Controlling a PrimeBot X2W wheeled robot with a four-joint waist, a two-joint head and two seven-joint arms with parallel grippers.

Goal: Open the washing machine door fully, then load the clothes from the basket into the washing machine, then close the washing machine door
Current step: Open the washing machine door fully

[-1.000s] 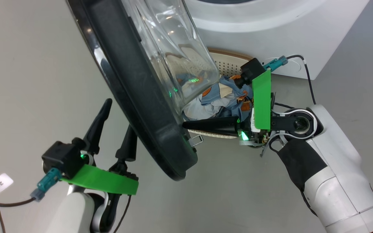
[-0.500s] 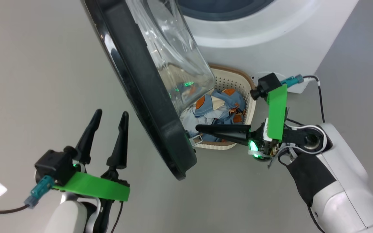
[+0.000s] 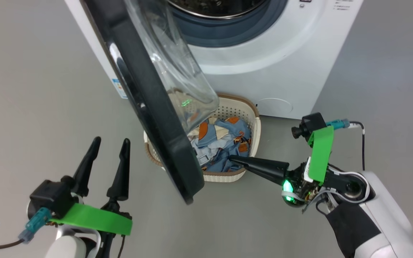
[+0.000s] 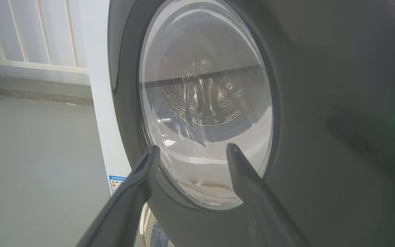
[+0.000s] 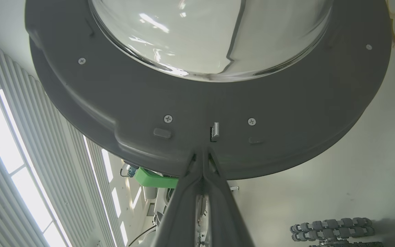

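Head view: the left gripper (image 3: 111, 140) is holding its fingers apart, empty, just left of the swung-out door (image 3: 149, 107). The right gripper (image 3: 232, 158) is pinched together, pointing at the door's inner edge, with the basket (image 3: 253, 118) of clothes (image 3: 224, 143) sitting beneath its tips, before the washing machine (image 3: 264, 71).

Left wrist view — the door (image 4: 303, 137) is looming ahead of the spread left gripper (image 4: 193, 147).

Right wrist view — the right gripper (image 5: 202, 152) is pointing its closed tips at the door (image 5: 286, 113) rim, just below the latch (image 5: 214, 131).

Door (image 3: 142, 96) ajar, clothes (image 3: 224, 139) in basket (image 3: 240, 107)
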